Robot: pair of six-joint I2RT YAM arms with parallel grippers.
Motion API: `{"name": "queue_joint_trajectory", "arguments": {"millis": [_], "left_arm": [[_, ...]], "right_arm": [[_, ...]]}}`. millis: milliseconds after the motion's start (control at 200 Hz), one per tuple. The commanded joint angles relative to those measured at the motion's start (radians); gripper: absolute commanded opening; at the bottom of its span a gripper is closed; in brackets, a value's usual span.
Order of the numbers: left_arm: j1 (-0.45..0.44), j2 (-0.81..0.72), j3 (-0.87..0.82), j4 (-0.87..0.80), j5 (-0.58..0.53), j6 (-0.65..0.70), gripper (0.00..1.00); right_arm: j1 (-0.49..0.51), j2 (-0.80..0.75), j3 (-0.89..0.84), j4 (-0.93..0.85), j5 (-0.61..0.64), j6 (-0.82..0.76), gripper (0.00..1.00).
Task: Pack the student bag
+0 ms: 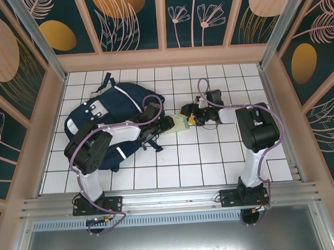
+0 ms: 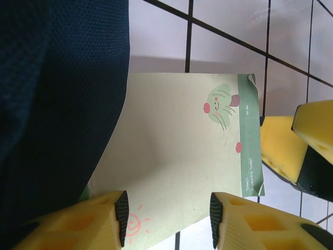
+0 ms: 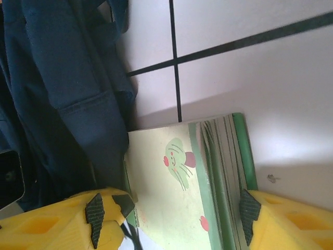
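Note:
The student bag [image 1: 100,114] lies at the table's left, a big navy backpack with white stripes and pale patches; its fabric is also at the left of both wrist views [image 2: 57,104] [image 3: 57,94]. A small pale-green notebook [image 1: 181,124] with a cactus drawing lies beside it, its left edge against the bag [image 2: 177,151] [image 3: 166,198]. My left gripper [image 1: 168,124] hovers open over the notebook's near end [image 2: 167,219], pads apart from it. My right gripper [image 1: 190,115] stands wide open astride the notebook [image 3: 169,216], one pad by the green spine. Its yellow fingers [image 2: 283,151] sit at the spine side.
The white tiled table [image 1: 213,156] has free room in front and to the right. Dark bag straps [image 1: 151,142] trail toward the notebook. Peach-framed walls [image 1: 272,65] close in the table on three sides.

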Motion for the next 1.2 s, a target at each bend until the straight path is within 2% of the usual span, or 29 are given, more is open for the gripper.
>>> {"name": "queue_joint_trajectory", "arguments": {"millis": [0,260,510,656,816,996,1196], "left_arm": [[0.005,0.073,-0.031,-0.042,0.019,0.016,0.45],[0.006,0.101,-0.043,0.001,0.064,0.013,0.40],[0.005,0.049,-0.037,-0.038,0.066,0.046,0.40],[0.007,-0.037,-0.007,-0.104,0.061,0.091,0.46],[0.023,-0.176,-0.019,-0.128,0.044,0.090,0.56],[0.075,-0.269,-0.043,-0.101,0.114,0.023,0.61],[0.097,-0.249,-0.043,-0.025,0.209,-0.019,0.62]], "right_arm": [[0.021,-0.035,-0.044,0.137,-0.166,0.118,0.67],[0.024,-0.082,-0.095,0.188,-0.185,0.166,0.56],[0.027,-0.057,-0.054,0.026,-0.064,0.061,0.39],[0.025,-0.049,-0.026,-0.046,-0.001,0.017,0.16],[0.004,-0.146,-0.046,-0.103,0.095,-0.028,0.03],[-0.071,-0.260,-0.166,0.034,-0.008,0.055,0.00],[-0.111,-0.387,-0.262,0.184,-0.089,0.172,0.00]]}}
